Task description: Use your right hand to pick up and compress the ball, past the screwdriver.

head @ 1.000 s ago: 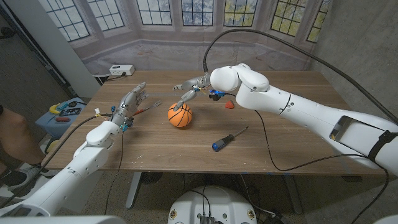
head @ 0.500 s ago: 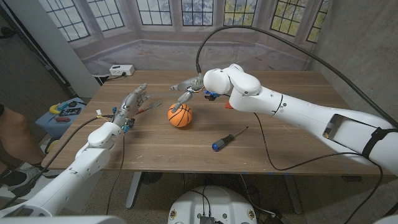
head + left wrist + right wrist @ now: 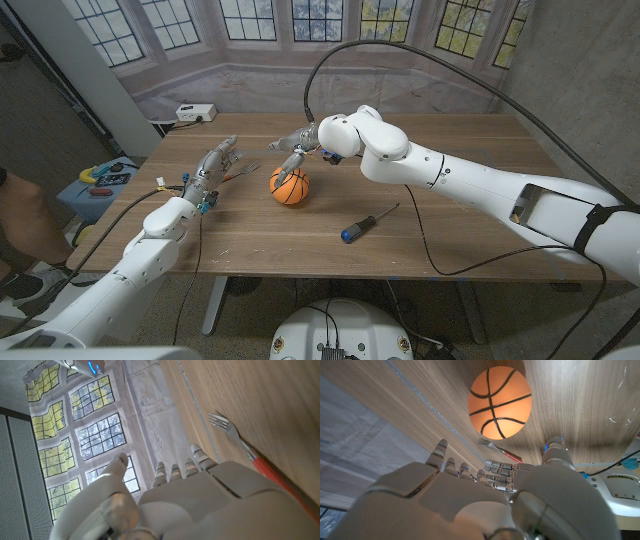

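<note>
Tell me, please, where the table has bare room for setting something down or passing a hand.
Bare wood lies right of the screwdriver toward the table edge, and along the front edge left of it. It is crowded around the basketball, between the right hand, the fork and the left hand.

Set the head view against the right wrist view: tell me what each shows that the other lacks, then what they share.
Head view alone: the blue-handled screwdriver lying on the table nearer the robot than the ball, and a white power strip at the far left corner.

Right wrist view alone: a close look along the palm of the right hand, fingers spread, nothing in them, the ball beyond the fingertips.

Both: the orange basketball-patterned ball resting on the wood, the red-handled fork, and the open left hand.
</note>
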Controlling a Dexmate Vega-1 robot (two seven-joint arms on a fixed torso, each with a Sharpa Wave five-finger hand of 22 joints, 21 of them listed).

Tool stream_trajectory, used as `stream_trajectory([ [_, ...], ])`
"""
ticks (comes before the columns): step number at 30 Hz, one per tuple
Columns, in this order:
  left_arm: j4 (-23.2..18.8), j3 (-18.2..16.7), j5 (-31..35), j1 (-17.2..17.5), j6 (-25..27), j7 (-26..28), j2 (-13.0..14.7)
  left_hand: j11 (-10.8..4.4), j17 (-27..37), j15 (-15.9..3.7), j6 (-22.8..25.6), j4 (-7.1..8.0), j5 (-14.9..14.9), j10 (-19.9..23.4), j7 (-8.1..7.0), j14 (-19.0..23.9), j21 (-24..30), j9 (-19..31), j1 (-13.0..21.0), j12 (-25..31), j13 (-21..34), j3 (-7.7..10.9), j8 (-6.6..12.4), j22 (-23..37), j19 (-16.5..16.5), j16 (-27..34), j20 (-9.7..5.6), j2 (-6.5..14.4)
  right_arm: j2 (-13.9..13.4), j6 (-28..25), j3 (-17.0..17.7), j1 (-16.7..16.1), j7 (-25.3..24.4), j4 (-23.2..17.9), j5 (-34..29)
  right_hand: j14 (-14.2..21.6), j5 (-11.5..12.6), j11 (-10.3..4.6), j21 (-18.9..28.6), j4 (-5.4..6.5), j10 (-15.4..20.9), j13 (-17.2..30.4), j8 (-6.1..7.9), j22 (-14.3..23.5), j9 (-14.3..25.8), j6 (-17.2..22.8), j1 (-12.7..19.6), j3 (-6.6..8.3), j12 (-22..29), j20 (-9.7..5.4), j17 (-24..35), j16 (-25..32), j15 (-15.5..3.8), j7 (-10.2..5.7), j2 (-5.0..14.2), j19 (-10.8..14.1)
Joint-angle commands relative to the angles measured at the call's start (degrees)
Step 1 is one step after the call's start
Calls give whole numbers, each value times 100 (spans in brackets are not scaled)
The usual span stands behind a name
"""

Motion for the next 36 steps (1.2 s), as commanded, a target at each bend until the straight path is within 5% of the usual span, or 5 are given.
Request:
stream_trajectory([
  [1, -27, 29, -3, -10, 48, 31, -29, -44, 34, 47, -35, 37, 26, -28, -37, -1, -22, 11, -50, 39, 15, -2, 34, 19, 58, 50, 16, 14, 169, 385, -47, -57, 25, 308, -270, -114, 98, 107, 41, -28, -441, 37, 31, 20, 24, -657, 55, 16, 56, 19, 20, 81, 31, 8, -72, 54],
  [21, -64, 80, 20, -5, 142, 174, -105, -45, 40, 35, -34, 97, 17, -7, -84, 23, -60, 9, -137, 47, 12, -7, 38, 21, 99, 59, 1, -10, 368, 1104, -141, -140, -268, 917, -592, 198, 291, 192, 124, -23, -343, 157, 119, 41, 75, -798, 203, 50, 188, 8, 75, 220, 20, 30, -189, 356],
  [36, -144, 143, 71, -33, 250, 295, -148, -53, 38, 29, -7, 132, 15, -13, -97, 29, -92, 8, -189, 43, 9, -4, 49, 22, 111, 57, -7, -16, 341, 1593, -55, -227, -737, 1287, -795, 656, 190, 199, 253, -69, -194, 401, 212, 66, 125, -681, 585, 266, 423, -9, 198, 379, 12, 48, -196, 917],
])
